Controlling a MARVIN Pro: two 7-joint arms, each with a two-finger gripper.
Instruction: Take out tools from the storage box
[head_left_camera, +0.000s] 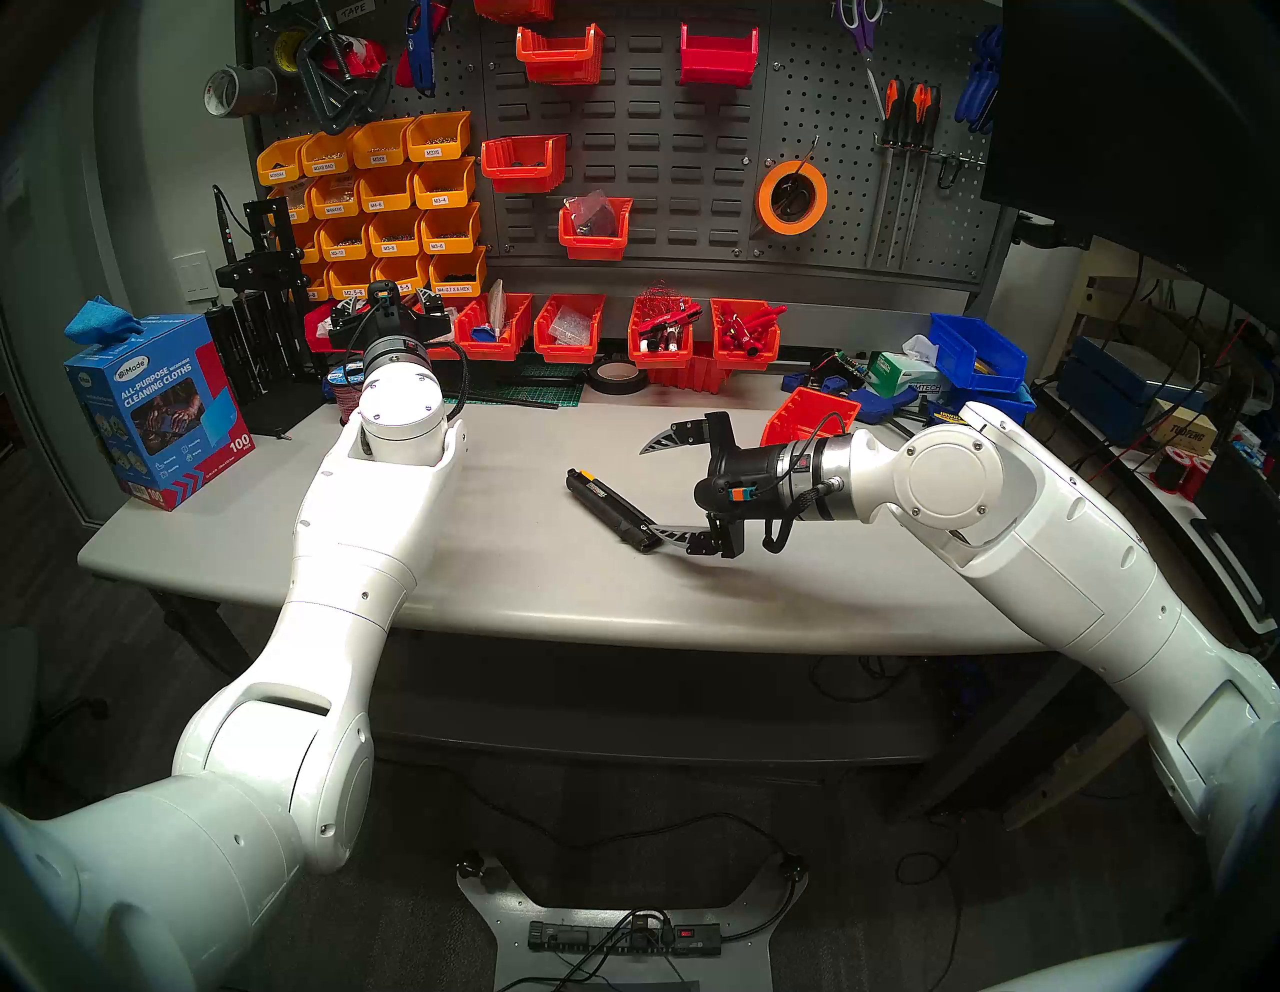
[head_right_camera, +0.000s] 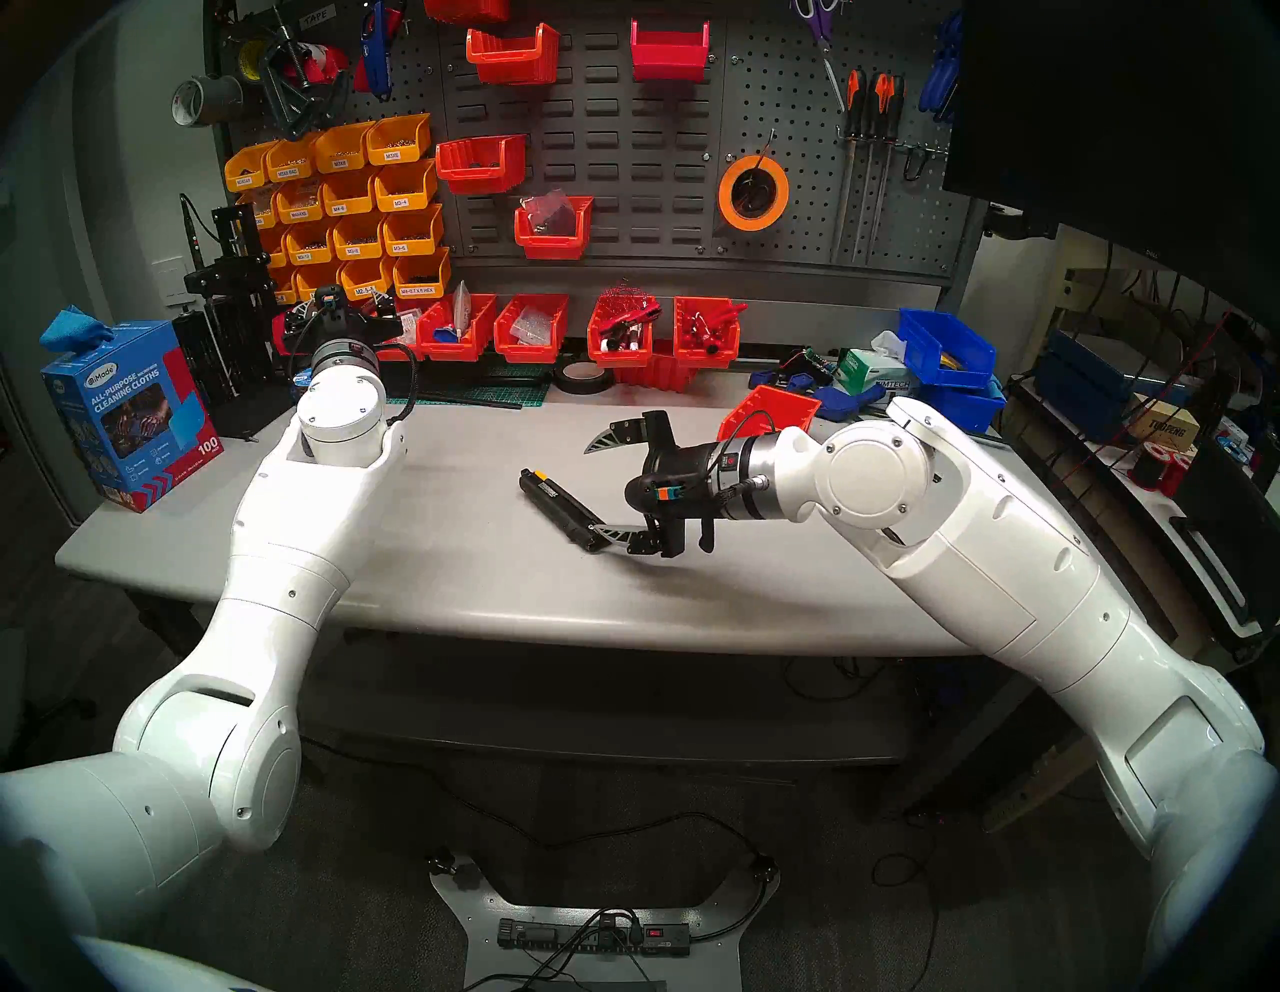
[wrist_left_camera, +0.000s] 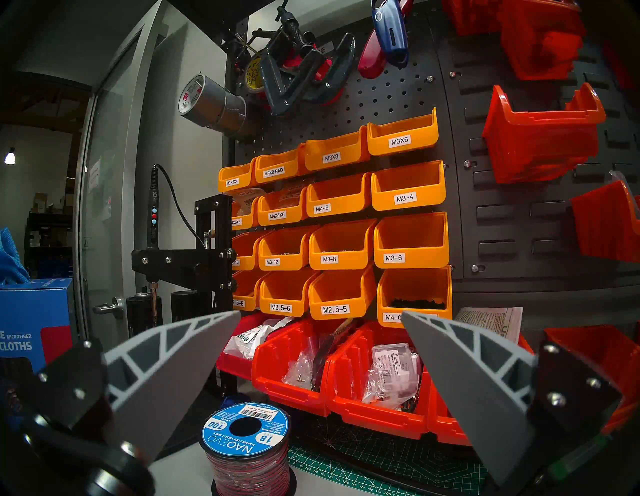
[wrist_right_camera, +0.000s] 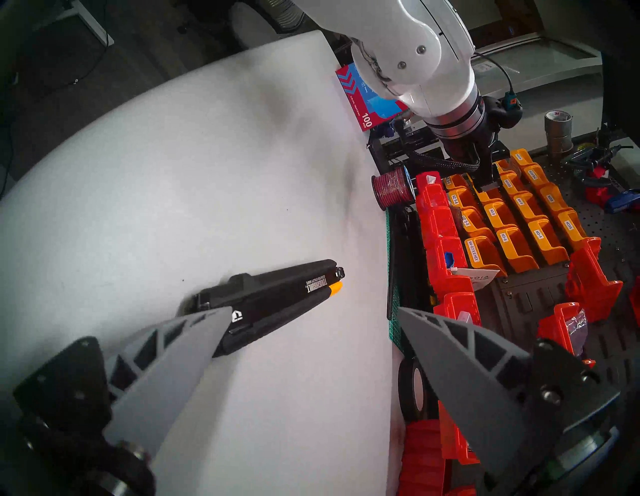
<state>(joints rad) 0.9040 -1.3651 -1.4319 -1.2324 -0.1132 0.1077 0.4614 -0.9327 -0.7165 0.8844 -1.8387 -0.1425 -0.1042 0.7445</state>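
The black hand tool (head_left_camera: 609, 506) with a yellow end and a label lies flat on the grey table (head_left_camera: 485, 554), mid-table; it also shows in the right head view (head_right_camera: 560, 504). My right gripper (head_left_camera: 647, 490) is open and empty. Its near finger hovers above the tool's near end, and the other finger is apart from the tool. In the right wrist view the tool (wrist_right_camera: 277, 298) lies by the left finger of the right gripper (wrist_right_camera: 314, 309). The orange-red storage box (head_left_camera: 803, 412) stands tilted behind my right wrist. The pliers hang on the pegboard. My left gripper (head_left_camera: 389, 301) is open and empty at the back left, shown too in the left wrist view (wrist_left_camera: 321, 312).
A row of red bins (head_left_camera: 568, 325) lines the back of the table below the yellow labelled bins (head_left_camera: 388, 201). A black tape roll (head_left_camera: 613, 377), a wire spool (wrist_left_camera: 247, 446), a blue cleaning-cloth box (head_left_camera: 159, 409) and blue bins (head_left_camera: 976, 353) stand around the edges.
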